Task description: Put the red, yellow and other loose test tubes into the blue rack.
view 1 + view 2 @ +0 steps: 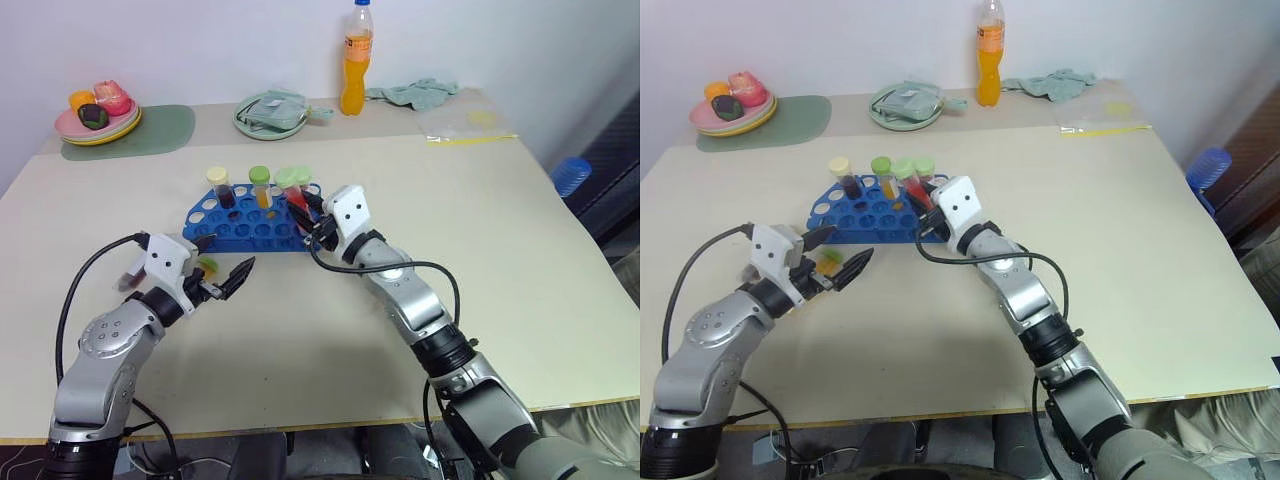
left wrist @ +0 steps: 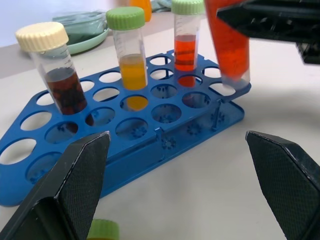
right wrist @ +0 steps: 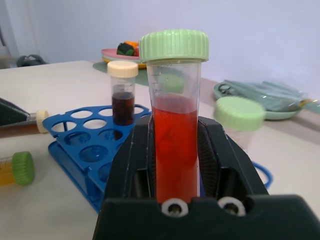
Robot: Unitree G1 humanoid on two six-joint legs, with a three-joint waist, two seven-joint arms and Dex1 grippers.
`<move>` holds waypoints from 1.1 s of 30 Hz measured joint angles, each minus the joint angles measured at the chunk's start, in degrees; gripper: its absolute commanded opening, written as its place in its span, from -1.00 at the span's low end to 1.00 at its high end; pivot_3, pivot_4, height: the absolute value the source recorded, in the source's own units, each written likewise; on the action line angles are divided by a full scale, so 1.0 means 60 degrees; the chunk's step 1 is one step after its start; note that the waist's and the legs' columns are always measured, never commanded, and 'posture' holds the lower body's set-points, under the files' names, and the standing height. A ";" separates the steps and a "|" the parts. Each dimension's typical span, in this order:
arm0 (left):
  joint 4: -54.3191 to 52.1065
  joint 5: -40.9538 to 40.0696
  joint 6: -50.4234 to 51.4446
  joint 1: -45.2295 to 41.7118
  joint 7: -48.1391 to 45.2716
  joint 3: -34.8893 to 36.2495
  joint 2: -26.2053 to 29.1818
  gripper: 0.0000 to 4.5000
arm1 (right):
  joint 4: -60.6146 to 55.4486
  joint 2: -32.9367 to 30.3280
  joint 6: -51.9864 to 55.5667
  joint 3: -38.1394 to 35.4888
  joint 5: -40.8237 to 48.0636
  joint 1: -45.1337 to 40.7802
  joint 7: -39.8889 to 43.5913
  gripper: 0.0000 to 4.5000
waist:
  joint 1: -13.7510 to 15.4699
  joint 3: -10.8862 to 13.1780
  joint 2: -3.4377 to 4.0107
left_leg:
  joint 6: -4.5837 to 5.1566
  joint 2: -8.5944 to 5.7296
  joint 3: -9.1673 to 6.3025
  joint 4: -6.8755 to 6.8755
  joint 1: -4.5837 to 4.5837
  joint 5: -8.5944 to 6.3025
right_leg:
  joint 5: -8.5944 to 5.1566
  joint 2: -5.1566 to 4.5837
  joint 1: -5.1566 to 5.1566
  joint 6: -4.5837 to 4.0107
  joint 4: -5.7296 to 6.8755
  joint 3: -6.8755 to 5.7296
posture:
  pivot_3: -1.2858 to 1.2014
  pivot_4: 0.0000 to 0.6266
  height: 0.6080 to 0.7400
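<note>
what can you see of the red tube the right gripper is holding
The red tube is clear plastic with a ribbed light green screw cap, about two thirds full of red liquid. It stands upright, clamped between the right gripper's two black fingers, its tip at a hole on the blue rack's near right corner, beside the tubes already standing there.

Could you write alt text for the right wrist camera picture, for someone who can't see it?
Black jaws grip a green-capped tube of red liquid upright. Behind stands a blue rack holding a cream-capped dark tube.
</note>
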 measured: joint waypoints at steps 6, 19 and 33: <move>0.0026 0.0003 -0.0091 0.0194 -0.0165 0.0030 0.0000 1.00 | 0.0863 0.0455 -0.0485 -0.0348 -0.0389 -0.0281 0.0148 -0.70 | 0.0004 0.0000 0.0000 | -0.0006 0.0000 0.0002 -0.0002 0.0000 0.0003 | 0.0000 0.0000 -0.0002 -0.0001 0.0002 0.0001 | 0.03 -0.52 1.00; 0.0381 0.0028 -0.0638 0.0523 -0.0317 0.0190 -0.0017 1.00 | 0.1340 0.0879 -0.1680 -0.0799 -0.0623 0.0132 0.0489 -0.70 | 0.0000 0.0000 0.0000 | -0.0025 0.0000 0.0004 -0.0020 0.0008 0.0014 | 0.0003 0.0000 -0.0009 -0.0005 0.0009 0.0008 | 0.03 -0.52 1.00; 0.0278 0.0030 -0.0428 0.0230 -0.0026 0.0175 -0.0023 1.00 | 0.2031 0.1191 -0.2691 -0.1123 -0.0582 0.0187 0.1146 0.59 | -0.0009 0.0000 0.0000 | -0.0028 0.0001 0.0005 -0.0022 0.0010 0.0016 | 0.0003 0.0001 -0.0011 -0.0005 0.0014 0.0011 | 0.03 -0.52 1.00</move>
